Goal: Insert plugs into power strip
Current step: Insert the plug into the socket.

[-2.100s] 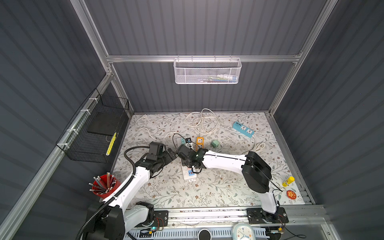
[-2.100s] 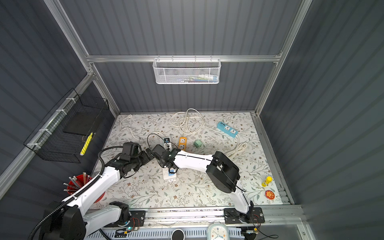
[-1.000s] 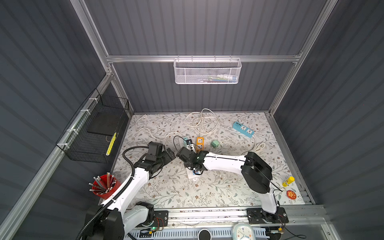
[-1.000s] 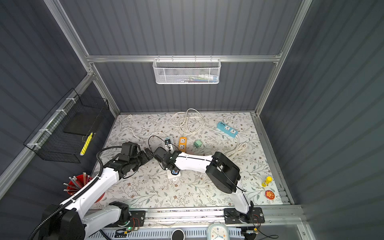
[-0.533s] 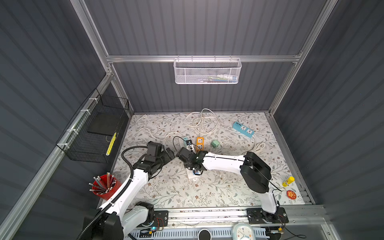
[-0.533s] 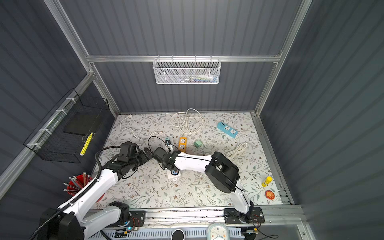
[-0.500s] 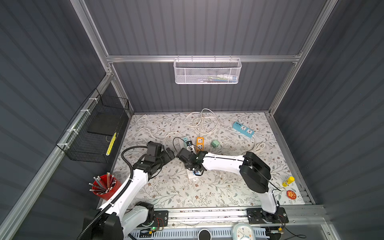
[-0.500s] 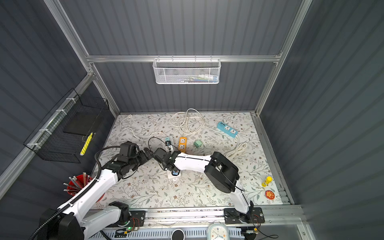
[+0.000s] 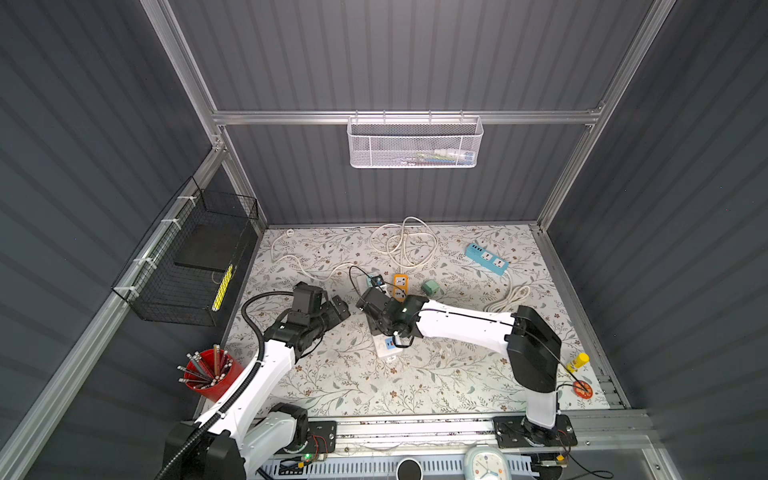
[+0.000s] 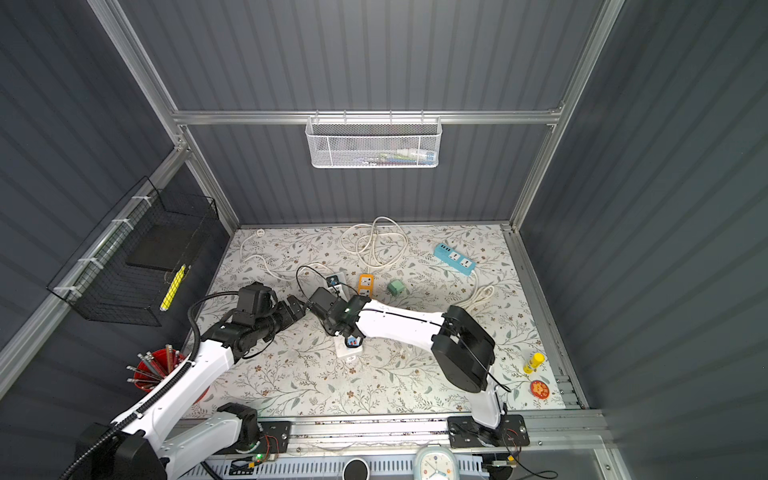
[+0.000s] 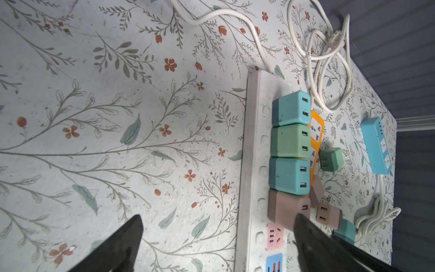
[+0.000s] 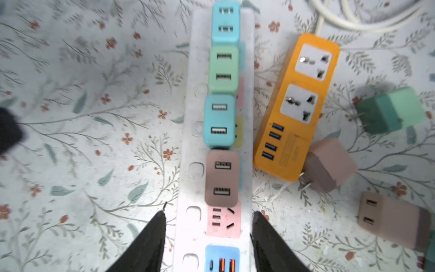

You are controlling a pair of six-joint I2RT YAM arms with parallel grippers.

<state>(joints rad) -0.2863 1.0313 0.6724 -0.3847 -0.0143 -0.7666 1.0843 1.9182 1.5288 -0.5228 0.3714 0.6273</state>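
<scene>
The white power strip (image 12: 193, 188) lies on the flowered mat, with a row of plugs seated in it: teal (image 12: 225, 21), green (image 12: 223, 69), teal (image 12: 219, 120) and pink-brown (image 12: 222, 177). My right gripper (image 12: 209, 215) hovers open over the strip. Its jaws straddle the empty pink socket just in front of the pink-brown plug and hold nothing. Loose plugs lie beside the strip: one green (image 12: 390, 110) and two pink-brown (image 12: 329, 164) (image 12: 393, 219). My left gripper (image 11: 217, 219) is wide open and empty, low beside the strip (image 11: 256, 141). In both top views the grippers (image 9: 338, 305) (image 10: 343, 328) face each other mid-mat.
An orange power strip (image 12: 296, 106) lies right against the white one. A blue strip (image 9: 486, 258) and coiled white cords (image 9: 401, 245) lie at the back. A red pencil cup (image 9: 208, 374) stands front left, a yellow tube (image 9: 577, 361) front right.
My right gripper has opened wider and let go of the pink-brown plug, which stays seated in the strip. The left arm has barely moved.
</scene>
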